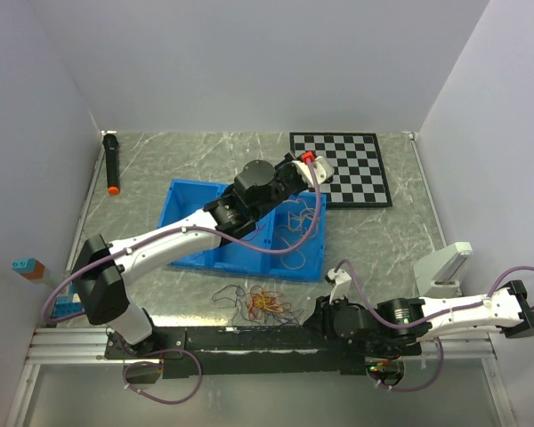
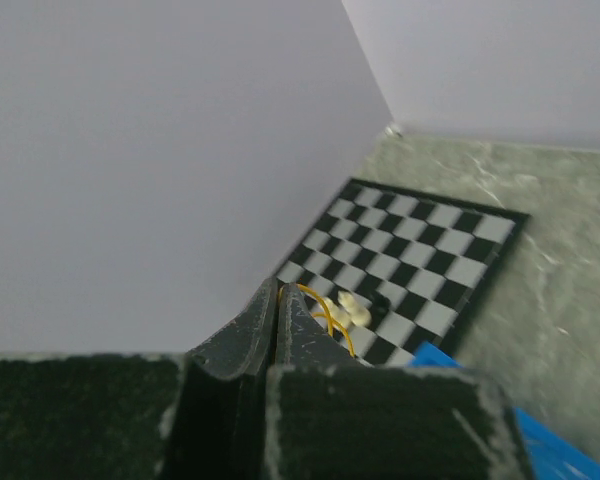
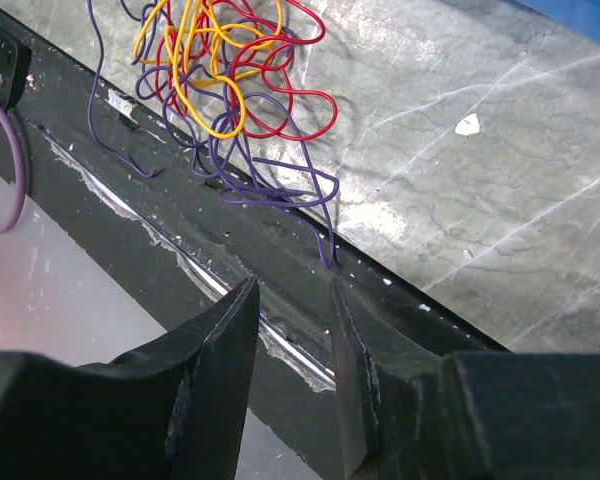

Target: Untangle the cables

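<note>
Left gripper [image 2: 278, 296] pinches yellow cable [image 2: 326, 302]; right gripper [image 3: 292, 295] agape.

No writing, label, brand, number or sign can be read in any of the views.

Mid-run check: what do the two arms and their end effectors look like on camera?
The left arm and right arm both have white links between bulky black joints, with a lilac hose looping along each. The left end effector and right end effector have black, wedge-shaped fingers with scuffed, rough-textured bodies.
</note>
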You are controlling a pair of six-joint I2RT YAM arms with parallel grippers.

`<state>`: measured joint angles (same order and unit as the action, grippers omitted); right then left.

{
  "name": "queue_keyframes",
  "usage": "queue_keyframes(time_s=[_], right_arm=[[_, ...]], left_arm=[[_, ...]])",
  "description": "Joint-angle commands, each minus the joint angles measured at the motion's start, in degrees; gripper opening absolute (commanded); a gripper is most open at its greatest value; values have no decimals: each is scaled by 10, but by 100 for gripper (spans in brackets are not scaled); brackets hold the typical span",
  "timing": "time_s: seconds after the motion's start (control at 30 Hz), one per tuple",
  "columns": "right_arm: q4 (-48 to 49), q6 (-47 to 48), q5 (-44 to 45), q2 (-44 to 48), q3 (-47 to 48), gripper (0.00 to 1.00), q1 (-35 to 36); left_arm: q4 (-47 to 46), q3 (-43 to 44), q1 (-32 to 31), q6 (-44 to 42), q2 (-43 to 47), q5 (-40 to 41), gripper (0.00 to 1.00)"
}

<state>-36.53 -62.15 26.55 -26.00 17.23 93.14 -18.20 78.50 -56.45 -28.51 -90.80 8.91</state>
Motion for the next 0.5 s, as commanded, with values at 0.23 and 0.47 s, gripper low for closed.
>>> queue_keyframes(time_s=[0.23, 0.47], right_arm=[[-2, -10, 13, 4, 1, 42, 5], [-3, -9, 13, 7, 1, 42, 5]], left_arm=[[82, 61, -2, 176, -60, -33, 1], [131, 120, -10, 258, -110, -50, 1]])
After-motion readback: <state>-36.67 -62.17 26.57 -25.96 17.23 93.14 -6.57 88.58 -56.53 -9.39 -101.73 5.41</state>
